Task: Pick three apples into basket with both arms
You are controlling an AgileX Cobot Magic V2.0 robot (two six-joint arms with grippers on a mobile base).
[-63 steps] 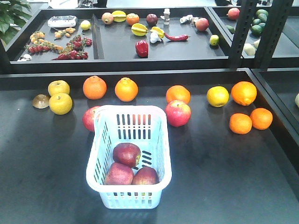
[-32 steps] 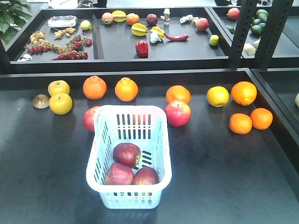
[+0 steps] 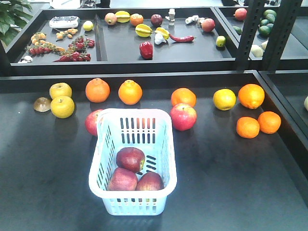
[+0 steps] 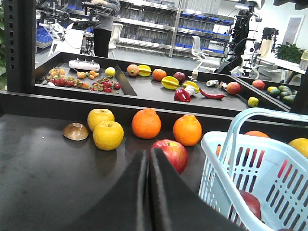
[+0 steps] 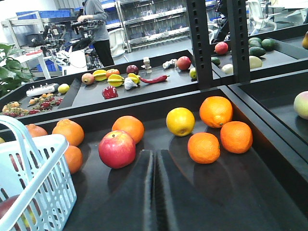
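The pale blue basket [image 3: 169, 144] stands near the table's front with three dark red apples inside: one behind [image 3: 130, 159], two in front [image 3: 122, 179] [image 3: 150, 182]. A red apple [image 3: 91, 122] lies against the basket's back left corner and another [image 3: 183, 117] lies at its back right. Neither arm shows in the front view. In the left wrist view my left gripper [image 4: 148, 154] is shut and empty, low over the table, just short of the left apple [image 4: 171, 151], with the basket [image 4: 226, 154] on its right. My right gripper [image 5: 155, 154] is shut and empty, right of the other apple [image 5: 117, 148] and the basket [image 5: 45, 159].
Oranges [image 3: 97, 90] [image 3: 130, 92] [image 3: 183, 97] and yellow fruits [image 3: 62, 107] [image 3: 224, 99] line the back of the table. More oranges [image 3: 248, 127] [image 3: 269, 122] lie at the right. A raised ledge [image 3: 154, 77] and black posts [image 3: 250, 33] stand behind.
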